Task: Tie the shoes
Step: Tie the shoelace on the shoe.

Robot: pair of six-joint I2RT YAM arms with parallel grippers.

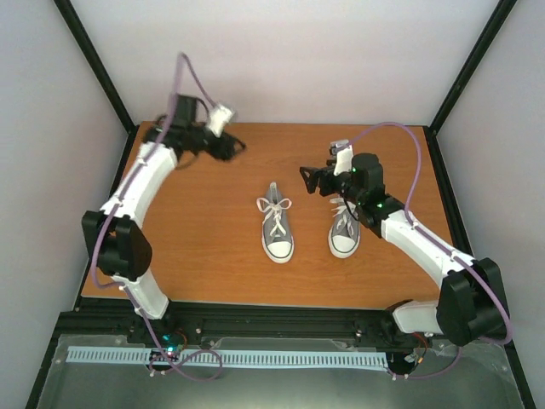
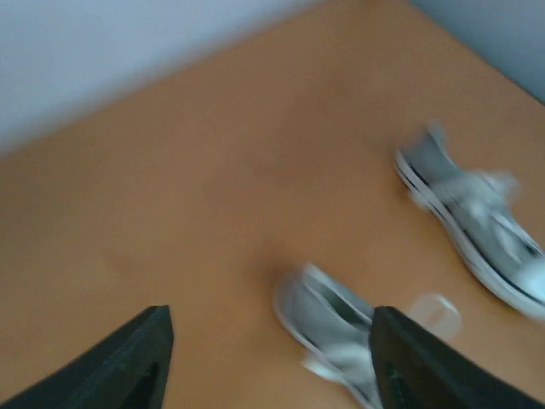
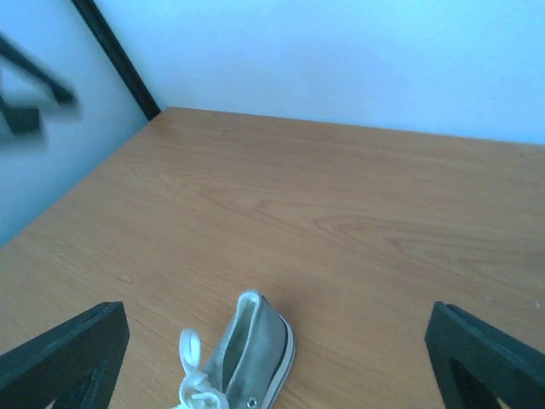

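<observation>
My left wrist view shows both small grey canvas sneakers (image 2: pixel 328 319) motion-blurred; my right wrist view's bottom edge crops one sneaker (image 3: pixel 255 354).

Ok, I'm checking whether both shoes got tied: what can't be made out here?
Shoe on the right, top view: the right arm covers its ankle end, so no knot can be judged.
Shoe on the left, top view: a bow shows, too small to judge tightness.
Left wrist view: both shoes blurred by motion; laces unreadable.
Right wrist view: one shoe cut off by the bottom edge.
</observation>
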